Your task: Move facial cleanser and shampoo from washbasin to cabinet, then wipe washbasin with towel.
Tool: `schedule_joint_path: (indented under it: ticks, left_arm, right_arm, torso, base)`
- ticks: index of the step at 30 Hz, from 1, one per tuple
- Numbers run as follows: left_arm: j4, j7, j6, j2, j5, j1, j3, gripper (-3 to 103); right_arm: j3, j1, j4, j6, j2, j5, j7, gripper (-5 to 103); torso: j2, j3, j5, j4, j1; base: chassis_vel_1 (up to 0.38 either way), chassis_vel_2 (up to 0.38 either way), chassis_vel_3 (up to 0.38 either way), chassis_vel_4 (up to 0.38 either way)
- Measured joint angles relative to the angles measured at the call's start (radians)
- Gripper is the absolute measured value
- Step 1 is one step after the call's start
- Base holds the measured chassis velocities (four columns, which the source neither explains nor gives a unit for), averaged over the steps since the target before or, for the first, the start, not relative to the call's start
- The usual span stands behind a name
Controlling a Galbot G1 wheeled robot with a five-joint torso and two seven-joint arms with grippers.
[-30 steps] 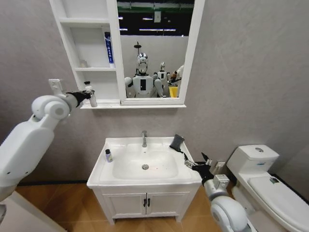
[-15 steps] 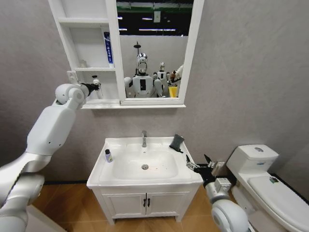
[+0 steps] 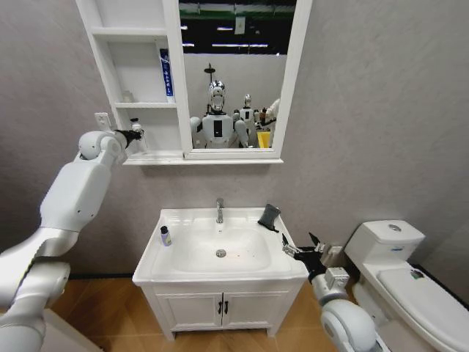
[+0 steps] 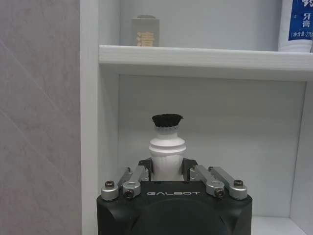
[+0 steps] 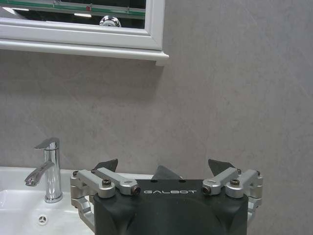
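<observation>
Item 1, left gripper [image 3: 135,135]: you had it raised into the lowest tier of the cabinet [image 3: 110,81], its fingers [image 4: 145,169] clamped on the neck of a white bottle [image 4: 167,152] with a black cap. The bottle stood upright between the jaws, close to the cabinet's left wall and below the shelf board above it.

Item 2, right gripper [image 3: 302,248]: you had it low at the right front corner of the washbasin [image 3: 220,275], fingers [image 5: 108,165] spread apart with nothing between them, aimed toward the wall beside the chrome tap [image 5: 46,169].

Item 3, towel [image 3: 269,216]: a dark cloth lay crumpled on the rear right rim of the washbasin, near the right gripper but apart from it.

Item 4, small bottle [image 3: 165,235]: 1 white container with a dark cap stood upright on the left rim of the washbasin, beside the bowl.

Item 5, cabinet contents: a blue and white tube [image 3: 166,72] stood at the right side of the middle tier, and a small pale jar [image 4: 145,32] sat at that tier's left.

Item 6, mirror [image 3: 234,73]: joined to the cabinet's right side, directly above the washbasin.
</observation>
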Motion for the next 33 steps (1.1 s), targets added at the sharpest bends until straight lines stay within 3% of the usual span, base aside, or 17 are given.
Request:
schedule_joint_path:
  ticks: [24,29,32,33]
  left_arm:
    - [0.110,0.053,-0.052,-0.041,0.083,-0.044,-0.005,28]
    - [0.118,0.052,-0.053,-0.046,0.091,-0.044,-0.005,42]
    - [0.127,0.052,-0.055,-0.055,0.100,-0.043,-0.006,58]
    - [0.127,0.052,-0.055,-0.055,0.100,-0.043,-0.006,58]
  right_arm:
    - [0.001,-0.004,0.002,0.010,0.002,-0.001,0.002,100]
    - [0.004,-0.004,0.002,0.011,-0.004,0.005,0.002,100]
    - [0.007,-0.001,-0.001,0.013,-0.012,0.011,0.002,100]
    - [0.007,-0.001,-0.001,0.013,-0.012,0.011,0.002,100]
  torso:
    - [0.000,0.000,0.0001,0.0002,0.000]
    - [0.000,0.000,0.0001,0.0002,0.000]
    - [0.000,0.000,0.0001,0.0000,0.000]
    - [0.000,0.000,0.0001,0.0000,0.000]
  base:
    - [0.000,0.000,0.000,0.000]
    - [0.000,0.000,0.000,0.000]
    - [0.000,0.000,0.000,0.000]
    - [0.000,0.000,0.000,0.000]
